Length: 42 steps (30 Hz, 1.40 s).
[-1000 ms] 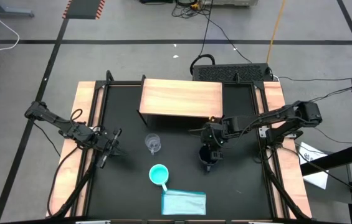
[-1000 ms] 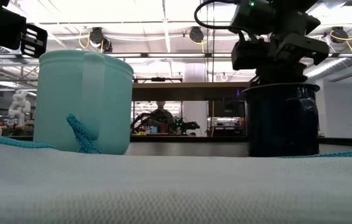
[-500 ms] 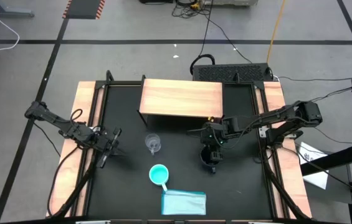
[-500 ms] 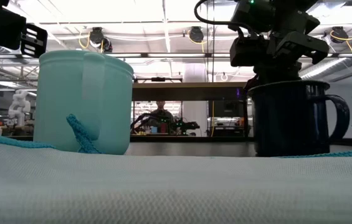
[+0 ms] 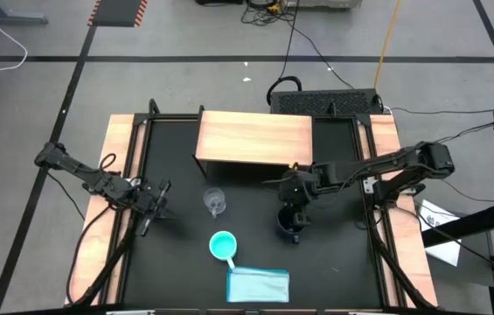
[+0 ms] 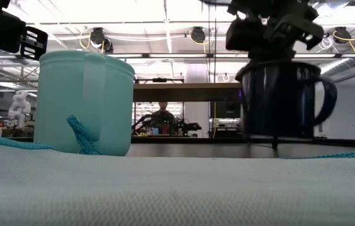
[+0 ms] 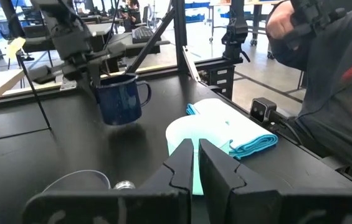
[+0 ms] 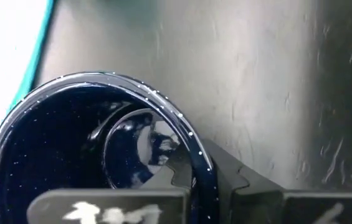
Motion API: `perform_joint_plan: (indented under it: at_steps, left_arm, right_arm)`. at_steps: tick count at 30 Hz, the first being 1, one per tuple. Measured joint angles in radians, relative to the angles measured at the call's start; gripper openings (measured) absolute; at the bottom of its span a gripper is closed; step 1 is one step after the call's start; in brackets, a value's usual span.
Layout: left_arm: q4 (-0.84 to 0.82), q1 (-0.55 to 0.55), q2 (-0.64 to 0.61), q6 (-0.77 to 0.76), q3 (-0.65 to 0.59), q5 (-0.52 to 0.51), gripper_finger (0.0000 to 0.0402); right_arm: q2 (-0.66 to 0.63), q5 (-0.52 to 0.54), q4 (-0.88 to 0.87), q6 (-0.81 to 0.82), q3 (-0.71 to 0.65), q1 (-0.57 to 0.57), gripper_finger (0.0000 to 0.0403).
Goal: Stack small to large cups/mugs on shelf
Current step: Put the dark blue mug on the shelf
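Note:
The dark navy mug [image 5: 290, 220] [image 6: 279, 100] hangs just above the black table, right of centre, with my right gripper [image 5: 296, 206] [image 8: 208, 186] shut on it. The turquoise mug [image 5: 222, 246] [image 6: 83, 103] stands on its base near the front. The clear glass cup [image 5: 215, 202] [image 7: 82, 183] stands left of centre. The wood-topped shelf [image 5: 253, 140] stands at the back. My left gripper [image 5: 161, 203] [image 7: 195, 163] waits shut at the table's left, touching nothing. My right gripper pinches the navy mug's rim [image 8: 195, 163], one finger inside the mug and one outside, on the side away from the handle [image 6: 328, 100]. The fingers slant down from the table's far right. The mug hangs about upright, lifted clear of the table.
A folded light blue cloth [image 5: 258, 284] [image 7: 241, 132] lies at the near edge, just in front of the turquoise mug. Wooden strips [image 5: 120, 175] edge the table on both sides. A person's sleeve [image 7: 337, 81] shows beyond the near edge.
My right gripper has shut on the navy mug's rim and risen. The mug first turned on the table, so that its handle came into the low view, and now hangs lifted clear, shifted slightly toward the table's left.

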Motion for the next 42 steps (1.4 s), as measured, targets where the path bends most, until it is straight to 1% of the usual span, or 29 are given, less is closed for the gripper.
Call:
perform_joint_plan:
  at_steps: [6, 9, 14, 21, 24, 26, 30, 34, 39, 42]
  left_arm:
    - [-0.006, 0.000, 0.000, 0.000, 0.000, 0.000, 0.0028]
    - [-0.006, 0.000, 0.000, 0.000, 0.000, 0.000, 0.0028]
    - [-0.005, 0.000, 0.000, 0.000, 0.000, 0.000, 0.0028]
    - [-0.005, 0.000, 0.000, 0.003, 0.000, 0.000, 0.0028]
    - [-0.001, 0.000, 0.000, 0.008, 0.000, 0.000, 0.0028]
    - [0.003, 0.000, 0.000, 0.010, 0.000, 0.000, 0.0028]
    - [0.003, 0.000, 0.000, 0.019, 0.000, 0.000, 0.0028]
    - [0.003, 0.000, 0.000, 0.020, 0.000, 0.000, 0.0028]
    - [0.004, 0.000, 0.000, 0.025, 0.000, 0.000, 0.0028]
    - [0.004, 0.000, 0.000, 0.026, 0.000, 0.000, 0.0028]
  right_arm:
    - [-0.094, 0.001, 0.047, -0.027, -0.001, 0.004, 0.0009]
    - [-0.158, -0.002, 0.129, -0.029, -0.036, 0.006, 0.0009]
    - [-0.246, 0.004, 0.239, -0.020, -0.132, 0.006, 0.0009]
    - [-0.348, 0.007, 0.404, 0.019, -0.300, 0.007, 0.0009]
    - [-0.382, 0.037, 0.461, 0.031, -0.355, 0.017, 0.0009]
    - [-0.398, 0.059, 0.484, 0.031, -0.385, 0.026, 0.0009]
    - [-0.410, 0.061, 0.520, 0.035, -0.417, 0.040, 0.0009]
    - [-0.410, 0.063, 0.564, 0.034, -0.418, 0.050, 0.0009]
    - [-0.408, 0.063, 0.711, 0.008, -0.418, 0.051, 0.0009]
    - [-0.408, 0.055, 0.743, -0.001, -0.408, 0.036, 0.0009]
